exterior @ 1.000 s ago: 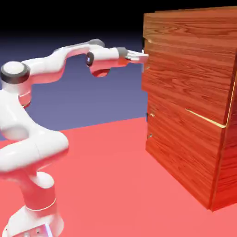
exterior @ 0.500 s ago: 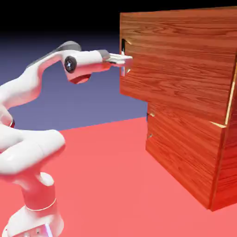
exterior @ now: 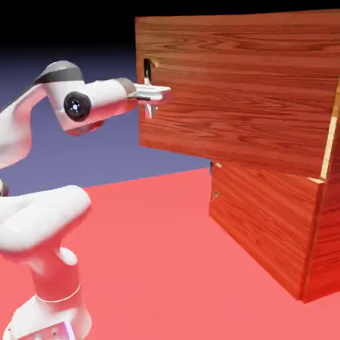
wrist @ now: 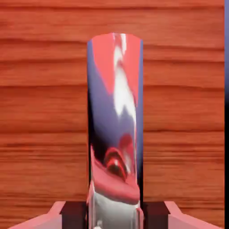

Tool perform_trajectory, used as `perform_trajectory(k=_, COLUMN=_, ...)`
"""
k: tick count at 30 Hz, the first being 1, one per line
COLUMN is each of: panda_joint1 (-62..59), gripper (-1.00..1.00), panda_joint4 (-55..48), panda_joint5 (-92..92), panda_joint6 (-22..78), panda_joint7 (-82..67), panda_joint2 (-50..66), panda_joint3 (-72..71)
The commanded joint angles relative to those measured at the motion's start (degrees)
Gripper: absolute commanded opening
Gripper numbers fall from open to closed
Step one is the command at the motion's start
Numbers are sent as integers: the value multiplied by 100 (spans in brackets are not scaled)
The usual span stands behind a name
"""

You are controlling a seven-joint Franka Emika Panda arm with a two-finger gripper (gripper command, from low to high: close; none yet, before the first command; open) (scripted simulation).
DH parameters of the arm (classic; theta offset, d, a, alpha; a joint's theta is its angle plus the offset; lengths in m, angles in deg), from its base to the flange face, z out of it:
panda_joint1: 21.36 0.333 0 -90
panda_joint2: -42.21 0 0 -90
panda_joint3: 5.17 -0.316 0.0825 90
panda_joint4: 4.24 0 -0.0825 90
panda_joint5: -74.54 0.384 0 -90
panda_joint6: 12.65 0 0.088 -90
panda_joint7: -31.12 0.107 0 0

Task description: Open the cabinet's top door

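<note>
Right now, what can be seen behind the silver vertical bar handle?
Behind the silver vertical bar handle shows the reddish-brown wood-grain upper door; the strip directly behind the bar is covered by it.

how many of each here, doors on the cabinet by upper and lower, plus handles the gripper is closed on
upper door: 1
lower door: 1
handle in the gripper: 1
total: 3

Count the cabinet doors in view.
2. The top door is above, swung outward, with the end effector at its bar handle; the lower door sits beneath it, closed. Any on the cabinet's unseen sides would be hidden.
</note>
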Motion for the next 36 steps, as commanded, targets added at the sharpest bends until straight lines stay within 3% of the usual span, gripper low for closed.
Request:
perform_trajectory(k=1, panda_joint1=18, gripper=-100, panda_joint4=67, panda_joint5=-154, panda_joint6=156, panda_joint7=-93, panda_joint2=48, panda_joint3=207)
perform_trajectory(k=7, panda_joint1=-820, gripper=-100, panda_joint4=321, panda_joint5=-565, panda_joint6=1619, panda_joint7=-249, panda_joint2=34, panda_joint3=1111)
perform_trajectory(k=17, panda_joint1=-951, gripper=-100, panda_joint4=51, panda_joint5=-2633, panda_joint6=3164, panda_joint7=-1562, panda_joint2=1721, panda_joint3=3147)
perform_trajectory(k=36, panda_joint1=341, gripper=-100, panda_joint4=-2351, panda_joint5=-5680, panda_joint6=5315, panda_joint7=-3819, panda_joint2=5666, panda_joint3=5732)
